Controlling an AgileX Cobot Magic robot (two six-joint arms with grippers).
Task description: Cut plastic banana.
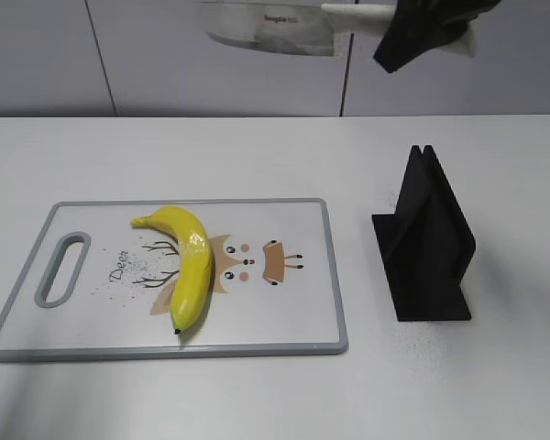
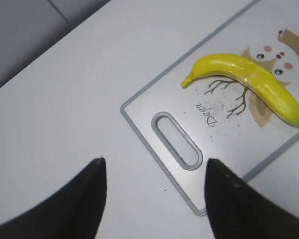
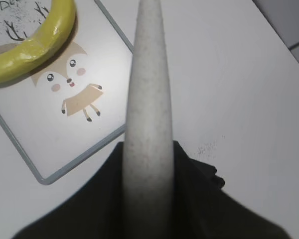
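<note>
While the right gripper (image 1: 422, 37) clamps a speckled knife handle (image 3: 148, 99), the glossy curved plastic banana (image 1: 185, 261) lies below its blade (image 1: 270, 35); the left gripper (image 2: 154, 189) stands apart.

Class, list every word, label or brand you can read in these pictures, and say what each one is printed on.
"Deer": handwritten-style word on the cutting board, beside the antler drawing and next to the plastic banana.
Small dark print on the knife blade held high by the right pincer: too blurred to read.
Nothing else carries text.

white table (image 1: 257, 156), cutting board (image 1: 284, 321), black stand (image 1: 426, 243)
</note>
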